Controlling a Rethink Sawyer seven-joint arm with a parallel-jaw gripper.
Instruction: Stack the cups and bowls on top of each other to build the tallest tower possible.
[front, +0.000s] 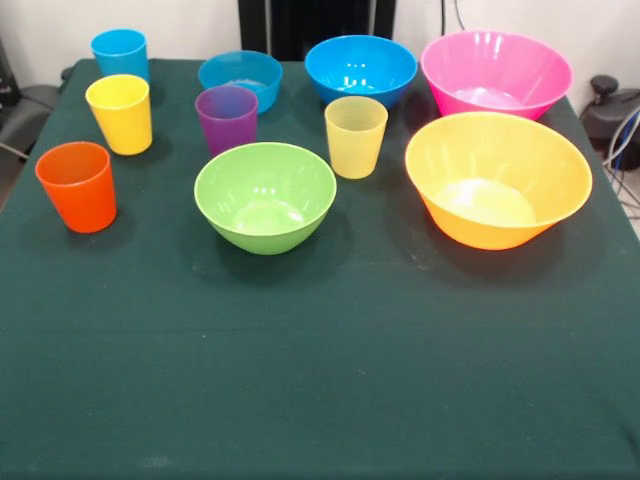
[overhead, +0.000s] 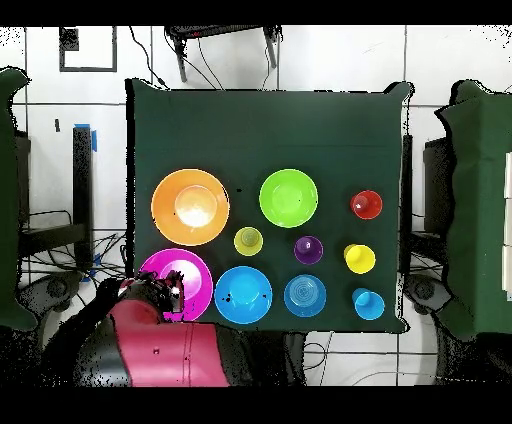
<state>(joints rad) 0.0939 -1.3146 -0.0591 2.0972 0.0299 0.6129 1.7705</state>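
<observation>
Overhead view shows ten unstacked cups and bowls on the green bench (overhead: 260, 130), the claw (overhead: 160, 297), its state unreadable, over the pink bowl (overhead: 185, 275) at lower left.

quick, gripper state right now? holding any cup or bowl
Gripper: cannot be told whether open or closed. It shows only in the overhead view, over the rim of the large pink bowl. Nothing visibly held.
</observation>
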